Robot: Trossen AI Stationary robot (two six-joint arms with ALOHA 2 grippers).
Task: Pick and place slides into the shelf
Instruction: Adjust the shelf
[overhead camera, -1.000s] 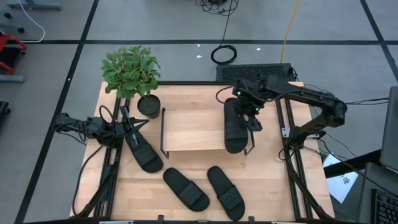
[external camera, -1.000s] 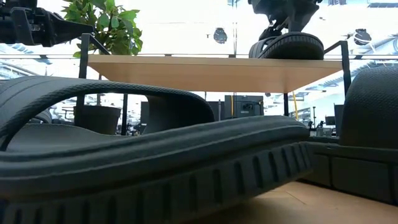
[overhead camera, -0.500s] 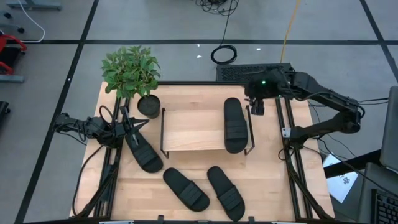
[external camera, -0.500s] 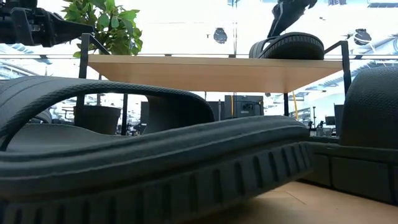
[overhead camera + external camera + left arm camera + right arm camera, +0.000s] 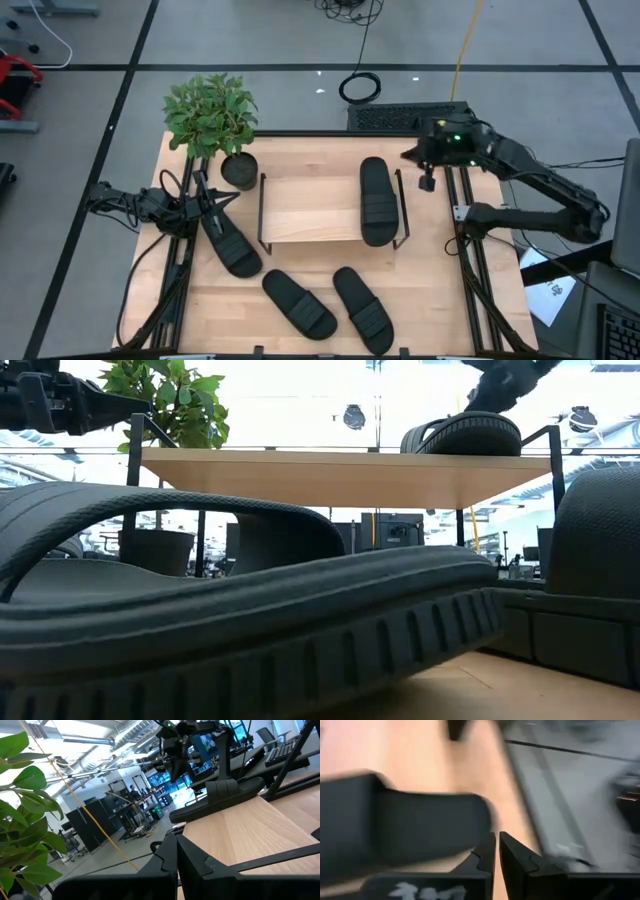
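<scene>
- My right end effector (image 5: 427,168), now closed and empty, has pulled back to the frame's upper right.
- One slide (image 5: 377,200) lies on the shelf (image 5: 310,210); three slides wait on the desk (image 5: 440,290).
- My left end effector (image 5: 205,205) stays closed at centre left.

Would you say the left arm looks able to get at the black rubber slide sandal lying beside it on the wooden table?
Probably yes: the black slide sandal lies just ahead of the shut left gripper, uncovered, with the black wire-framed shelf off to its side.
</scene>
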